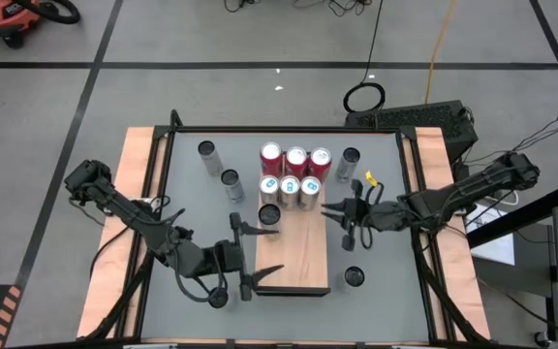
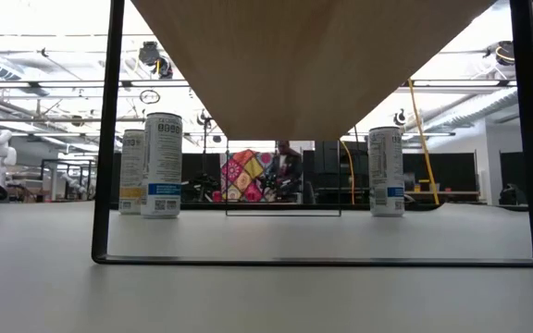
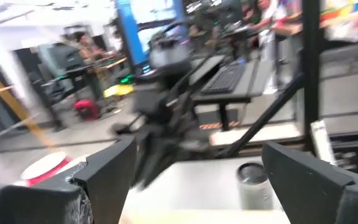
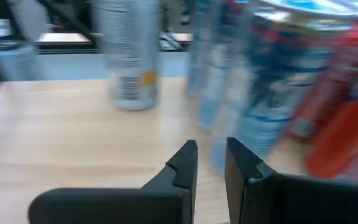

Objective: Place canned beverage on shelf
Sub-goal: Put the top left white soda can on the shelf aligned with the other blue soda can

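From above, a grey tabletop (image 1: pixel 201 194) with pale wooden side strips stands on a grey tiled floor. On it lies the shelf, a long light-brown wood-grain board with a dark rim (image 1: pixel 303 257). At its far end stand three red cans (image 1: pixel 295 160) in a row, three blue-and-silver cans (image 1: pixel 290 189) just in front of them, and one dark-topped silver can (image 1: pixel 269 214) at the board's left edge. Loose silver cans (image 1: pixel 219 167) stand on the grey surface to the left. The left gripper (image 1: pixel 258 253) sits at the board's left edge, fingers spread apart and empty. The right gripper (image 1: pixel 340 215) hovers at the right edge, fingers together, holding nothing.

At table height, the board's underside (image 2: pixel 313 55) fills the top; tall silver cans (image 2: pixel 162 165) stand beyond.

The left wrist view shows its dark fingers (image 3: pixel 107 171) wide apart.

The right wrist view shows its fingers (image 4: pixel 185 163) nearly touching over the board, cans close ahead
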{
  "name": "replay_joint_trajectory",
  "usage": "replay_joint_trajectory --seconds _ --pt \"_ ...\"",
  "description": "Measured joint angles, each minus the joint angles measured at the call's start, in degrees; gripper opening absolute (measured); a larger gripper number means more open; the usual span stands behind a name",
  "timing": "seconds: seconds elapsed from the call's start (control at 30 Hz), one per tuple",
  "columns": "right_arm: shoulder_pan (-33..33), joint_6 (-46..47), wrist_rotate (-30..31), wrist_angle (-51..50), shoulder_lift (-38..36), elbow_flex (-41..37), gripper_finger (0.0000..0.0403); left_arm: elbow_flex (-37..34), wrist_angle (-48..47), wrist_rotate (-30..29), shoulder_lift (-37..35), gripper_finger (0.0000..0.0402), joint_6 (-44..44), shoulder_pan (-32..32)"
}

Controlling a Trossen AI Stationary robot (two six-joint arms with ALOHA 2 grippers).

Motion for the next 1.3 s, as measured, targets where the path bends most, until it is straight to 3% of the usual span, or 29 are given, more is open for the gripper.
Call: replay_joint_trajectory --seconds 0.33,0.5,0.8,0.93,1.13,1.3 --pt "13.92 1.46 0.2 2.0 0.09 0.0 0.0022 1.7 -25.93 -10.38 -7.59 0.0345 -18.96 -3.69" --pt "18.82 -2.02 0.35 6.79 1.47 0.02 0.0022 1.73 -35.38 -11.58 -11.7 0.0345 -26.45 -4.77" --pt "23.85 -7.43 6.69 10.64 6.55 0.04 0.0022 1.7 -64.04 -11.46 -15.15 0.0345 -49.86 -0.31" --pt "23.83 -7.16 7.99 10.64 7.56 0.03 0.0022 1.7 -69.79 -11.51 -15.23 0.0345 -51.86 1.33" --pt "23.83 -8.18 9.41 12.31 7.56 0.02 0.0022 1.68 -70.97 -12.07 -15.18 0.0345 -44.83 3.17" --pt "23.83 -9.74 9.49 12.81 7.54 0.02 0.0022 1.4 -74.23 -11.3 -15.13 0.0345 -49.25 5.14"
